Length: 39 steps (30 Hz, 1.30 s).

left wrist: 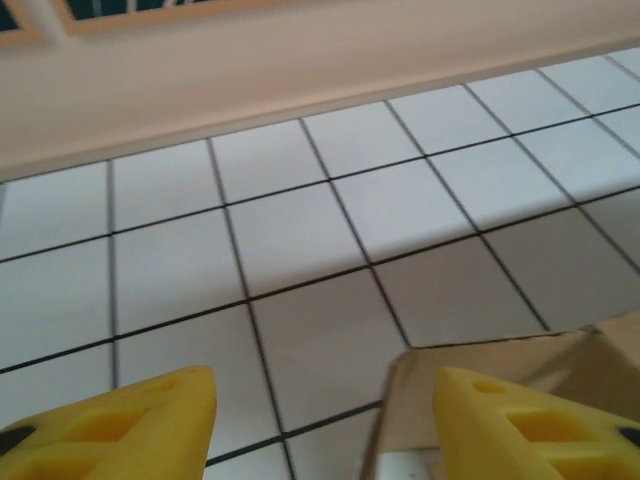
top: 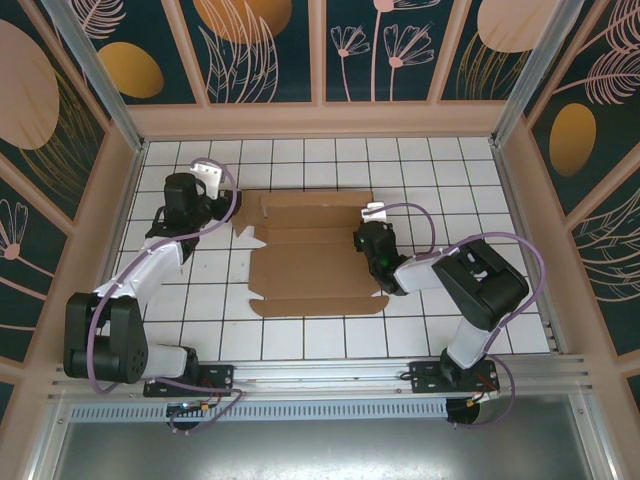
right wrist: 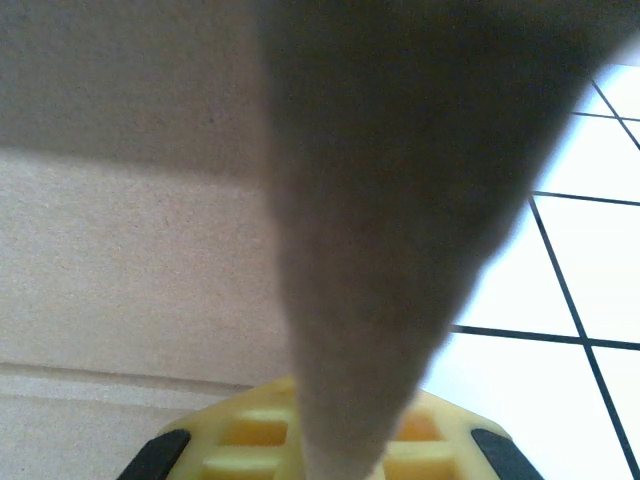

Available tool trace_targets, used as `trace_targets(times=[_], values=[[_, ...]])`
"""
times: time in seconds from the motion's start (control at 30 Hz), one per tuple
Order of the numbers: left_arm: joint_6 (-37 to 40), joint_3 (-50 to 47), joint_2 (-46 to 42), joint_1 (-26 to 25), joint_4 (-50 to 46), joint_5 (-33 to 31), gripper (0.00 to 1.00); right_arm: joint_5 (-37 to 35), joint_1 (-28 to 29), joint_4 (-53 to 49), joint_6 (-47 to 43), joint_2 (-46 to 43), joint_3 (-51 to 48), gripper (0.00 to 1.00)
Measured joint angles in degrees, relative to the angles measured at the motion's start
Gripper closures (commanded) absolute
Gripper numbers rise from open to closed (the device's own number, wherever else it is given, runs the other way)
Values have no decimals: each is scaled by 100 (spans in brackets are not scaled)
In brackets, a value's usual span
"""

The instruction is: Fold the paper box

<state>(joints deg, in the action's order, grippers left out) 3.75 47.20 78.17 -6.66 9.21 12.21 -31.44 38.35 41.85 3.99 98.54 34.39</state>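
**On the tiled table: one cardboard sheet, two arms at its edges**

Around the cell, panelled walls, dark teal with pale plant prints, framed in beige. One table: glossy white square tiles, dark grout lines.

One paper box, mid-table: plain brown matte cardboard, an unfolded die-cut sheet. It lies mostly flat, creased across, with notched flaps along both sides.

Two arms. Left arm reaches the sheet's far-left corner; right arm reaches its right edge.

Left gripper: two yellow ribbed fingers spread apart, gripping nothing, a raised cardboard flap just behind the right-hand one.

Right gripper: clenched on a flap of the box, which rises blurred between its yellow pads.
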Motion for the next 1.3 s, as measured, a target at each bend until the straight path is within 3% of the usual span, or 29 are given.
trace_targets(times=[0.27, 0.47, 0.73, 1.3], values=[[-343, -17, 44, 4, 264, 332, 37, 2, 0, 0, 2, 0, 0, 89], [-1115, 35, 107, 164, 885, -83, 38, 2, 0, 0, 2, 0, 0, 89], [-1978, 520, 1088, 385, 833, -479, 42, 7, 0, -2, 26, 0, 0, 89], [-3139, -260, 1416, 479, 874, 654, 47, 48, -13, -15, 87, 31, 50, 89]])
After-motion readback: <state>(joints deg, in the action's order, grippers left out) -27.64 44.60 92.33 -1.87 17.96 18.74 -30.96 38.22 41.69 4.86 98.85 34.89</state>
